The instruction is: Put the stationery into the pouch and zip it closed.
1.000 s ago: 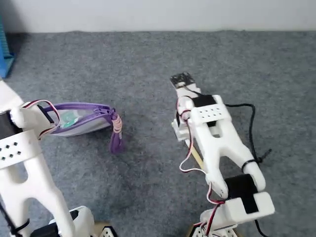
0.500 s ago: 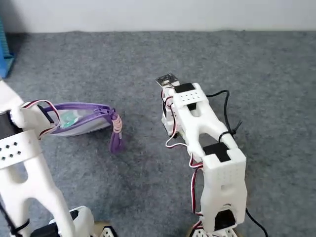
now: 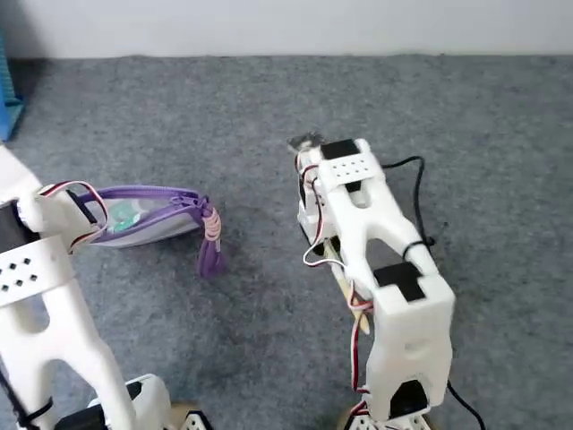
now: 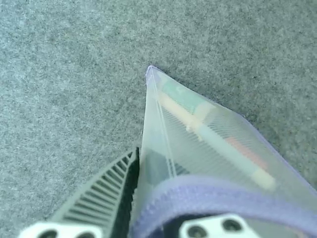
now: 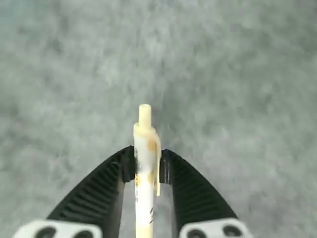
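The translucent pouch [image 3: 148, 219] with a purple zipper band and purple tassel [image 3: 210, 251] lies at the left on the grey carpet. My left gripper [image 4: 141, 166] is shut on the pouch [image 4: 208, 139] at its open end, one finger [image 4: 99, 198] outside the wall. Through the wall, a green-capped marker and a cream pen lie inside. My right gripper [image 5: 146, 156] is shut on a cream pen [image 5: 144, 129], whose clicker end sticks out past the fingertips. From above, the pen [image 3: 345, 279] pokes out beneath the right arm [image 3: 358, 206], well to the right of the pouch.
A blue object [image 3: 7, 90] stands at the far left edge, and a pale wall [image 3: 286, 27] runs along the back. Bare grey carpet [image 3: 260, 179] separates the pouch from the right arm.
The right arm has swung left and closed its gripper on the pen. The left arm and the pouch have stayed put.
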